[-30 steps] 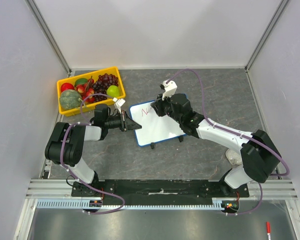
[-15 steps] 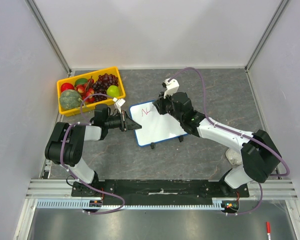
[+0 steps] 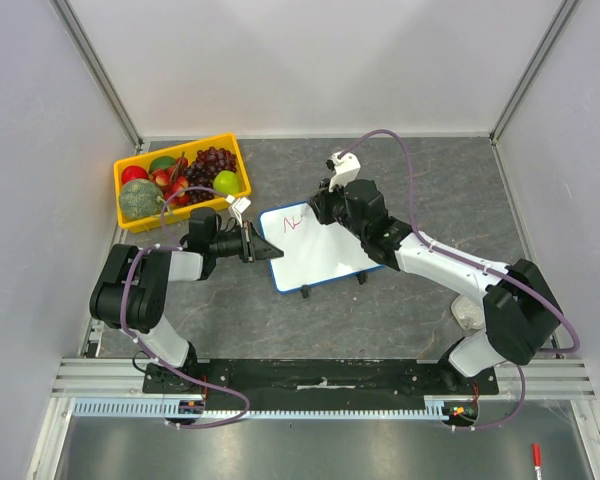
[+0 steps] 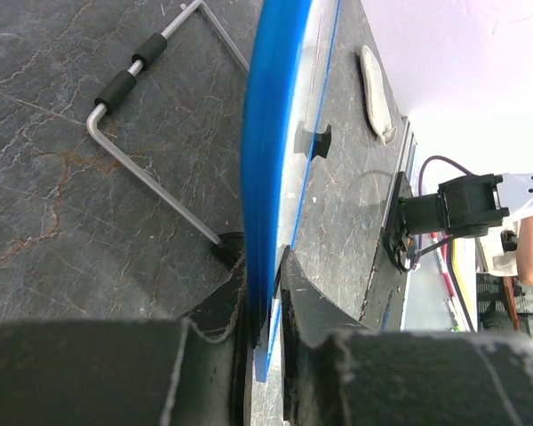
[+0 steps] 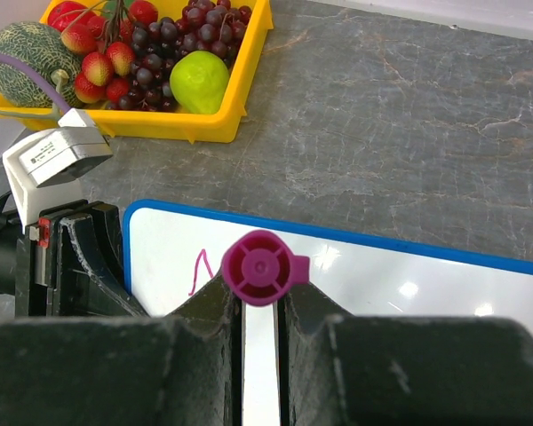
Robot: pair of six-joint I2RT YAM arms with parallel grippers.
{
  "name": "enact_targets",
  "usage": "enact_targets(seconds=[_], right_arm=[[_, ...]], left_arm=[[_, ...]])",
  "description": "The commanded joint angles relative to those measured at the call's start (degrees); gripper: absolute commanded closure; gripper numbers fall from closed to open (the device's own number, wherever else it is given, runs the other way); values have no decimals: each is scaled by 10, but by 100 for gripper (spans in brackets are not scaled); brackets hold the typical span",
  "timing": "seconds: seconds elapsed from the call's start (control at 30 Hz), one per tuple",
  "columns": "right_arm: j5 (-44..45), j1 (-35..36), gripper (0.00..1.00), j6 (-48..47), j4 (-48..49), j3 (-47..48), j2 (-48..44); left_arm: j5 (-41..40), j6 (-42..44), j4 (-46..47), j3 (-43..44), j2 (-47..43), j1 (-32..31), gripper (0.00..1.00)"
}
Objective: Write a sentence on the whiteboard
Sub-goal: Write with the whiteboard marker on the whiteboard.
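The whiteboard (image 3: 325, 255), white with a blue frame, stands tilted mid-table. My left gripper (image 3: 270, 252) is shut on its left edge; the left wrist view shows the blue frame (image 4: 271, 133) pinched between both fingers of the left gripper (image 4: 265, 266). My right gripper (image 3: 321, 212) hovers over the board's top left corner, shut on a magenta marker (image 5: 262, 266) seen end-on, pointing at the board (image 5: 409, 284). Of the sentence only a pink stroke like an "N" (image 5: 200, 271) shows near that corner (image 3: 292, 222).
A yellow tray (image 3: 238, 162) of fruit sits at the far left, close behind the left arm. A wire stand (image 4: 151, 169) props the board from behind. A small white object (image 3: 468, 315) lies by the right arm's base. A red pen (image 3: 536, 458) lies below the table edge.
My right gripper has shifted slightly toward the far right with the marker, and the pink stroke has grown a little. The left arm and the board have held still.
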Motion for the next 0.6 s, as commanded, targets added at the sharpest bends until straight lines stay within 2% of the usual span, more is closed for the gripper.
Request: enact_targets(seconds=[0.0, 0.57], right_arm=[[-16, -3, 100, 5, 10, 24, 7], [-49, -3, 100, 9, -3, -16, 8]], left_arm=[[-37, 36, -18, 5, 5, -2, 98], [-37, 38, -18, 5, 5, -2, 98]])
